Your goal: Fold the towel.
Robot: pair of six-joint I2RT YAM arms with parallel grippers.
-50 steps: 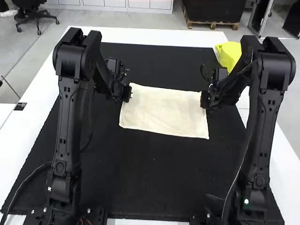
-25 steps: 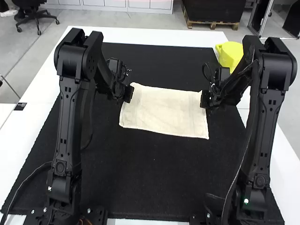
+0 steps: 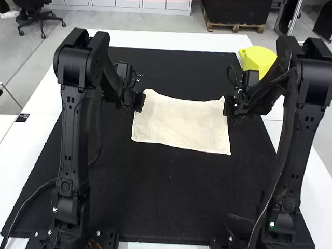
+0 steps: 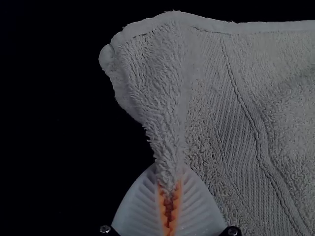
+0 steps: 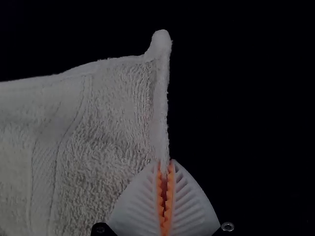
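- The towel (image 3: 179,122) is lying spread in a near rectangle on the black mat (image 3: 171,192), with its far edge dipping between the two grips; whether it is one layer or more, one cannot tell
- The left end effector (image 4: 170,170) is clamping a gathered pinch of the towel's left side, just short of the far corner; the cloth is bunching into a narrow ridge there, likely giving the ribbed fingers enough thickness to bite on
- The right end effector (image 5: 165,163) is clamping the towel's right side edge near the other far corner, its fingers closing on a thinner pinch, which may be slipping-prone if pulled hard
- Both arms are standing at opposite sides of the towel, presumably because a matched pair of grips is keeping the far edge level and stopping it from twisting
- The near edge is resting ungripped on the mat, probably serving as the anchor while the far part is being readied for carrying over toward it
- The mat is covering much of the white surface (image 3: 171,40), seemingly lending the cloth some friction, and a yellow object (image 3: 258,58) is sitting off beyond the right grip, apart from the towel
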